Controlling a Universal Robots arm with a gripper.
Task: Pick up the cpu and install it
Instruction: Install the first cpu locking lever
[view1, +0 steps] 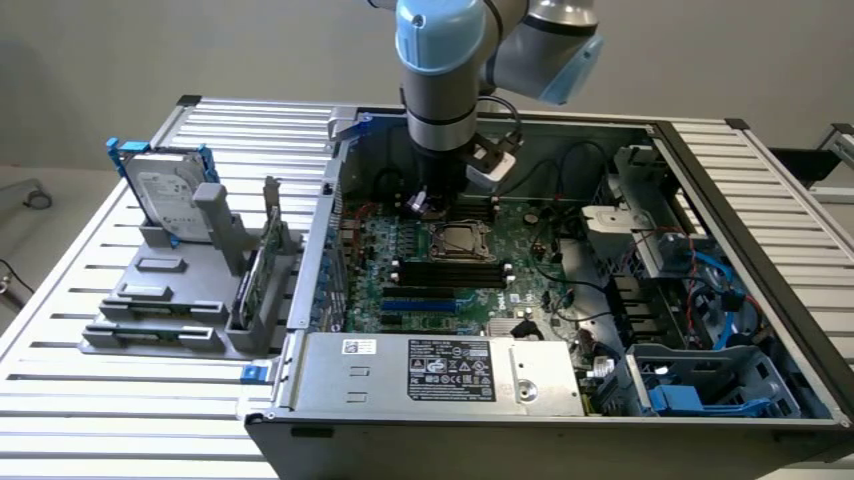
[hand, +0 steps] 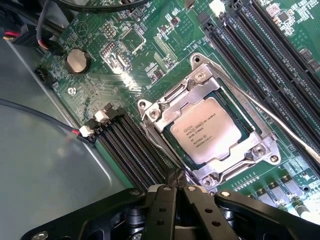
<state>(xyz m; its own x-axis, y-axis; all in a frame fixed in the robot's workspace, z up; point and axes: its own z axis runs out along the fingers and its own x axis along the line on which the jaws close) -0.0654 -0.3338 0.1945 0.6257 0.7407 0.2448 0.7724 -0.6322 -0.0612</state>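
Open case (view1: 747, 300), cpu (hand: 205, 131) seated in the socket (hand: 260, 150) mid-motherboard (hand: 100, 85), memory slots (hand: 127, 150) on both sides, gripper (hand: 175, 184) just beside the socket, fingers apparently pressed together, empty

I see a few dark printed lines on the silver top of the cpu (hand: 205, 131), but the letters are too small for me to read. The black label (view1: 451, 368) on the grey power box (view1: 334, 385) has white words and little signs, and I cannot read those either. The hard drive (view1: 171, 190) has a pale label, too small to read.
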